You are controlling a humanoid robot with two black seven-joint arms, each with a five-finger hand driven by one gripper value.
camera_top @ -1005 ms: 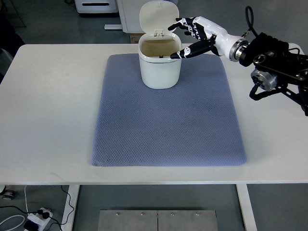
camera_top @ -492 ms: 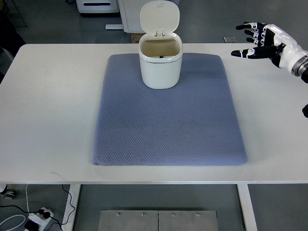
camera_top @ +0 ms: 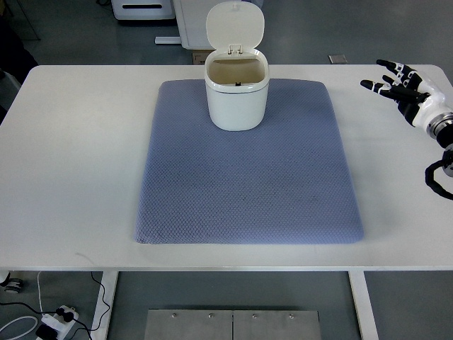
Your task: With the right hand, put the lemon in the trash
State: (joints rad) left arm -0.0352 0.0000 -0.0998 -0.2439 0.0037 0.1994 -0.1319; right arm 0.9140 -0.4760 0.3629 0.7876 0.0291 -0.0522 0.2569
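A white trash bin [camera_top: 236,93] with its lid flipped up stands at the far middle of the blue mat [camera_top: 248,170]. No lemon shows in view; the bin's inside is only partly visible. My right hand [camera_top: 400,83] is open and empty over the table's right edge, well clear of the bin, fingers spread. The left arm is out of view.
The white table [camera_top: 71,156] carries the mat. A black cable loop [camera_top: 440,178] of the right arm hangs at the right edge. White furniture stands on the floor beyond the far edge.
My right hand has drawn back from the bin's rim to the right edge of the table and lowered slightly, staying open.
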